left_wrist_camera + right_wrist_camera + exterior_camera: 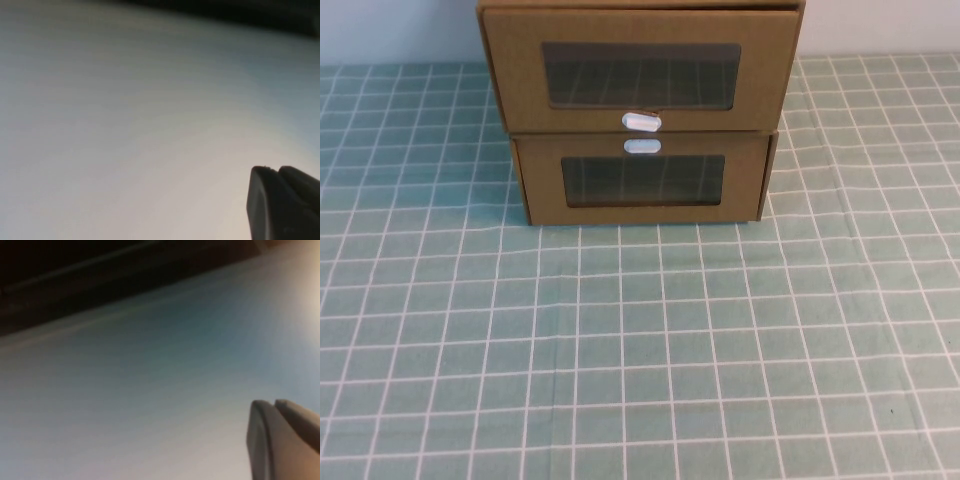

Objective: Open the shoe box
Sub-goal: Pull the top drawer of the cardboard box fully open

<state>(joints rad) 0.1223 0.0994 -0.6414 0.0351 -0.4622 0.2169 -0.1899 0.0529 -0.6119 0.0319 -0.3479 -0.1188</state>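
Observation:
Two brown cardboard shoe boxes are stacked at the back middle of the table. The upper box [640, 70] and the lower box [642, 180] each have a dark window in a closed front flap. A white pull tab [641, 122] sits at the bottom of the upper flap, and another white tab [642, 146] at the top of the lower one. Neither arm shows in the high view. My left gripper [276, 170] is shut, its fingertips together and holding nothing, over a plain pale surface. My right gripper [274, 404] is shut and holds nothing either.
A green checked tablecloth [640, 350] covers the table in front of and beside the boxes. A pale wall [880, 25] runs behind them.

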